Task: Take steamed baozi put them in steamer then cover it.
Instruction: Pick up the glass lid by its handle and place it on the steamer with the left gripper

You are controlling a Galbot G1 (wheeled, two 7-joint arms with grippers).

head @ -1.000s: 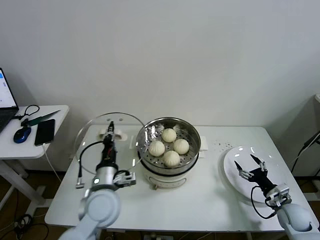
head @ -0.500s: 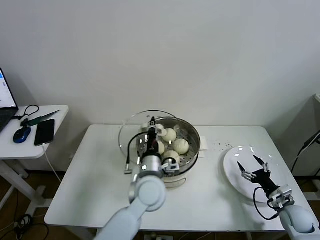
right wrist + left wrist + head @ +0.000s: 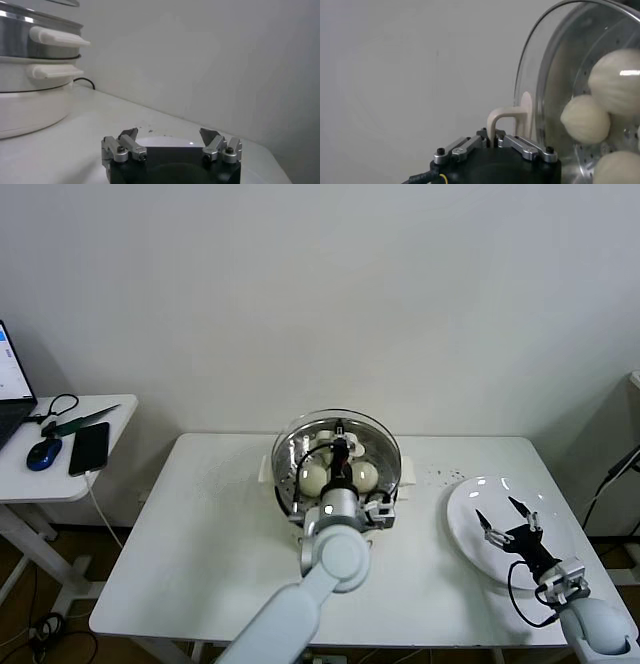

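The left gripper [image 3: 341,446] is clamped on the cream handle [image 3: 506,120] of the glass lid [image 3: 338,452] and holds it directly over the steamer [image 3: 392,484], which stands mid-bench toward the far edge. Through the glass, the buns [image 3: 312,476] sit in the steamer's metal pot, just beneath the gripper. The right gripper [image 3: 510,518] hangs with its fingers spread wide and empty over the white plate [image 3: 465,529] near the bench's right edge, well apart from the steamer.

Head view high over the table [image 3: 200,514]; both wrist views low, close, sharing the steamer [image 3: 30,70].
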